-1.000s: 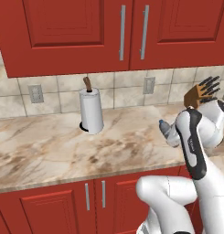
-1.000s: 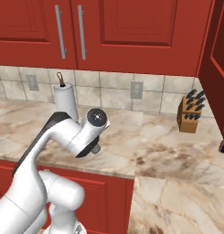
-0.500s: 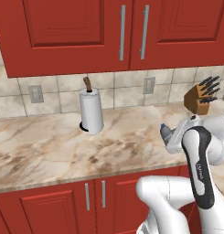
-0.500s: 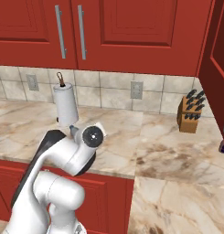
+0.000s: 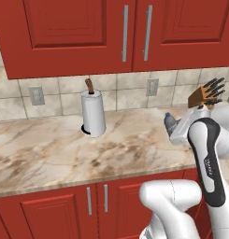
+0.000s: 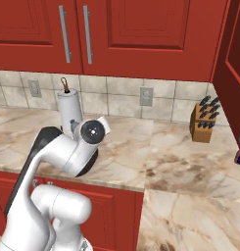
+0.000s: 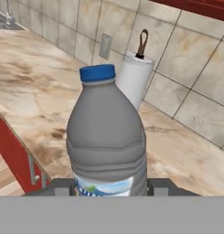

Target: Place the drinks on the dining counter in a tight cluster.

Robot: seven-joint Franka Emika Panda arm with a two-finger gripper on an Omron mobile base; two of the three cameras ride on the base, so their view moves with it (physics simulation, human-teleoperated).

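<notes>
The small grey plastic bottle (image 7: 106,137) is held clamped upright in the pincer (image 7: 109,186), cap pointing away from the hand, above the marble wall counter (image 5: 64,154) near the paper towel roll (image 5: 93,114), the dining counter lying elsewhere.

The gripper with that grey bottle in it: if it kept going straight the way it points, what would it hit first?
Probably the marble countertop, which lies right behind the grey bottle held in the gripper; beyond it is the tiled wall. Depth is hard to judge.
</notes>
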